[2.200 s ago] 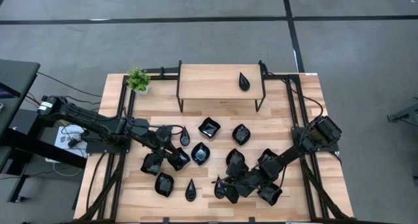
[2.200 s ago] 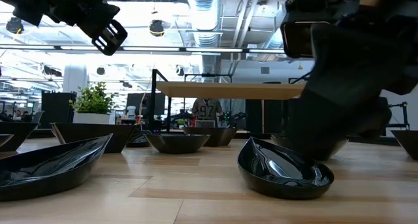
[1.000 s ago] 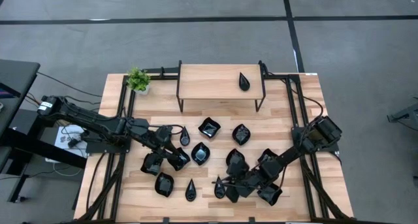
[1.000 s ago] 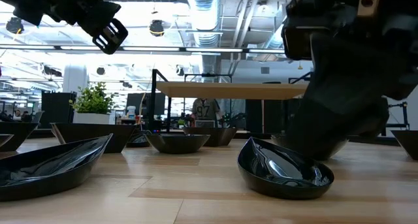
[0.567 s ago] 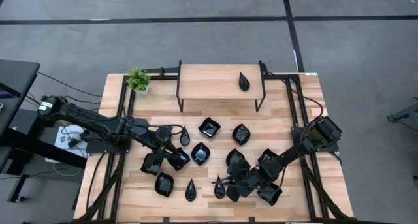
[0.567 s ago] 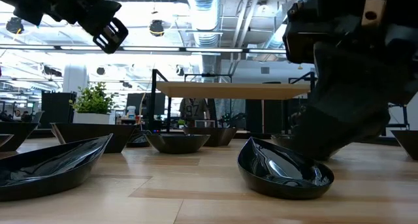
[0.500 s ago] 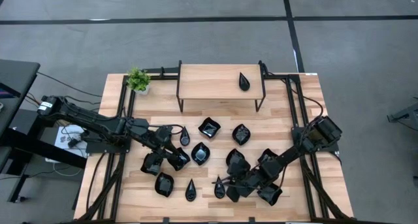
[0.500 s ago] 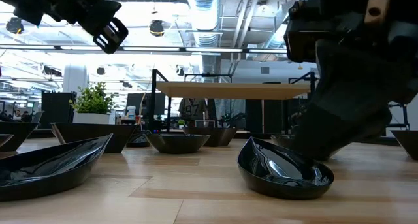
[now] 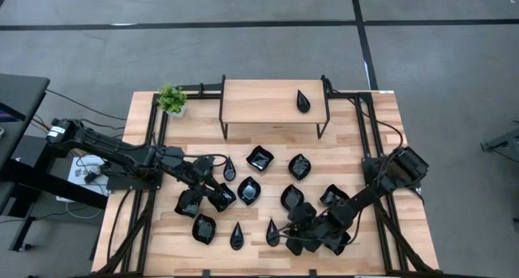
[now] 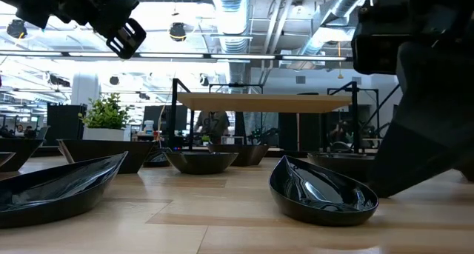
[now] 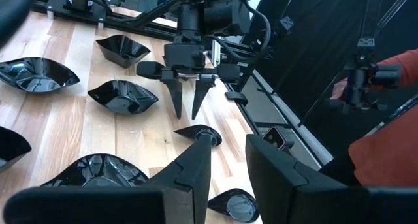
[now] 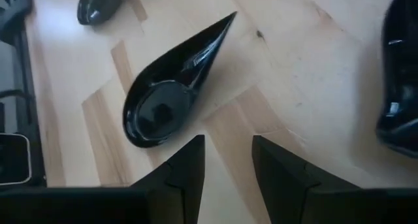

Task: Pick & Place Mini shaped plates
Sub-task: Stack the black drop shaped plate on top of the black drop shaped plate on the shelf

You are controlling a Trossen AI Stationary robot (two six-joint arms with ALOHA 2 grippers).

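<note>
My right gripper (image 12: 225, 160) hovers open just beside the teardrop plate (image 12: 168, 85) on the desk (image 9: 381, 128); I should straddle its rim squarely before closing. Left gripper (image 11: 225, 166), open, waits.

Small glossy black plates (image 9: 249, 190) lie scattered over the pale wooden table (image 9: 381, 116) between two dark arms — one teardrop-shaped black plate (image 9: 302, 100) sits on the raised wooden shelf (image 9: 259, 100), near a small green potted plant (image 9: 171, 99).
</note>
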